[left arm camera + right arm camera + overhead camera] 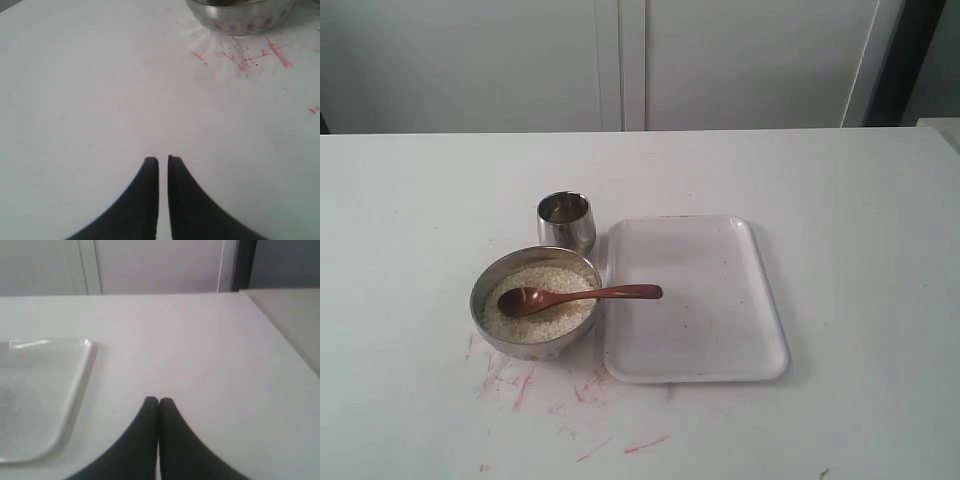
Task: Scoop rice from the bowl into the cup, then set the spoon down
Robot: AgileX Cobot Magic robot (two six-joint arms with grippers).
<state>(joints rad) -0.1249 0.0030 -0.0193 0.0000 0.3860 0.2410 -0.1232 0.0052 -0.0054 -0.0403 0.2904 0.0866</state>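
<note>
The wide steel bowl (535, 347) stands left of centre, filled with off-white rice (560, 318). The reddish-brown wooden spoon (590, 294) lies with its scoop on the rice and its handle sticking out over the bowl's right rim, above the tray. The small steel cup (566, 222) stands just behind the bowl. Neither arm shows in the exterior view. My left gripper (163, 160) hovers over bare table, its jaws only a thin slit apart with nothing between them, and the bowl's base (240, 22) lies far ahead. My right gripper (159, 401) is shut and holds nothing.
A white rectangular tray (720, 330) lies right of the bowl, and its corner (45, 385) shows in the right wrist view. Red scribble marks (520, 385) stain the table in front of the bowl. White cabinet doors stand behind the table's far edge.
</note>
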